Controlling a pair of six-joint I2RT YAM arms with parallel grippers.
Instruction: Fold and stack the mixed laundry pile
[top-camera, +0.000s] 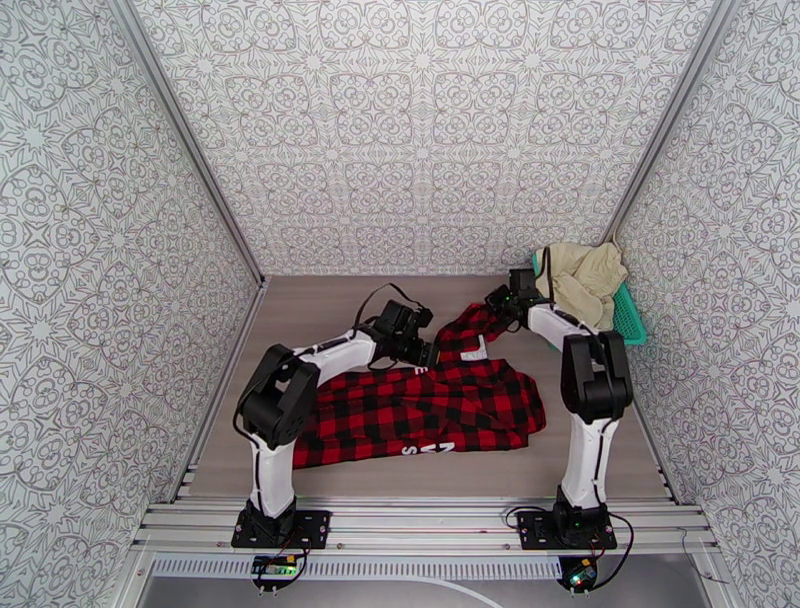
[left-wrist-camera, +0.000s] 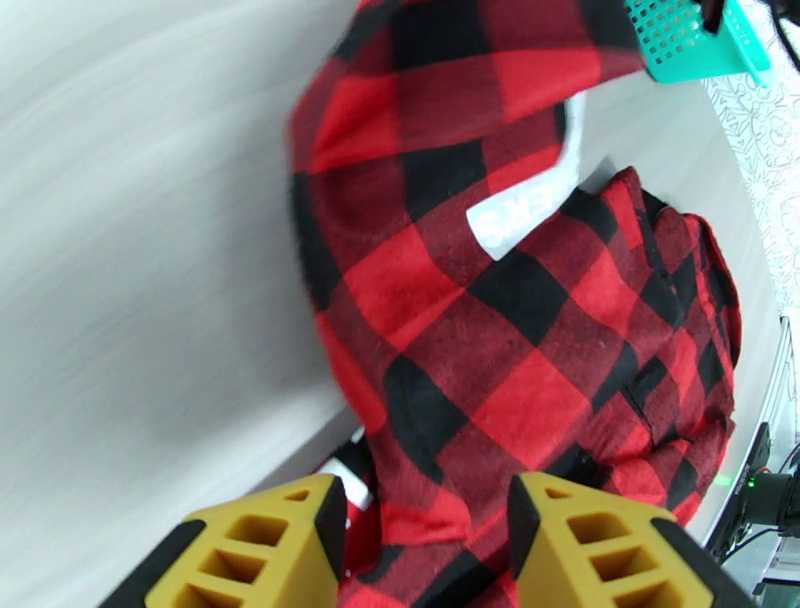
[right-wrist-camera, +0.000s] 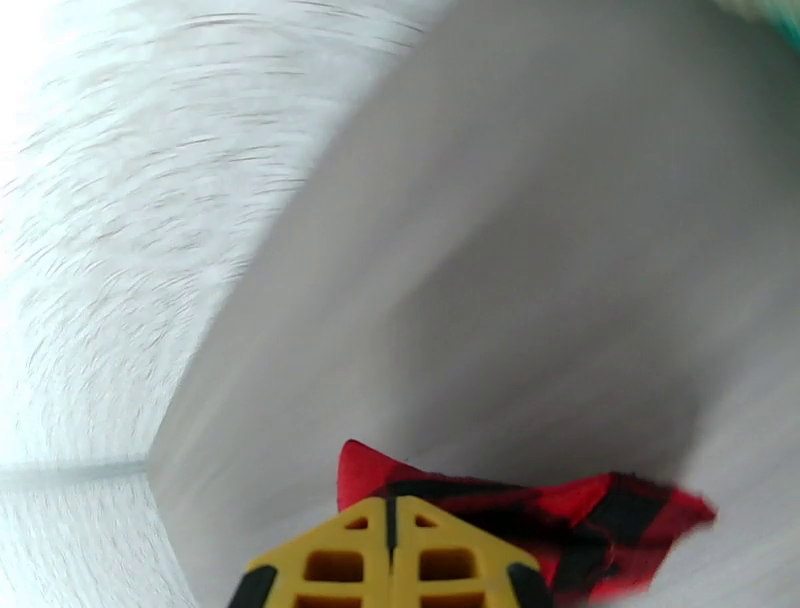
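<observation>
1. The left jaws stand apart, with the flannel shirt bunched between them; I cannot tell whether they pinch it.
2. Its white label lies ahead of those jaws.
3. The right jaws are clamped together on an edge of the flannel shirt.
4. Cream cloth heaps in a teal basket just beside the right jaws.

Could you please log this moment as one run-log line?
left claw: straddles flannel shirt, grip unclear | right claw: shut on flannel shirt | beige cloths: in teal basket
</observation>
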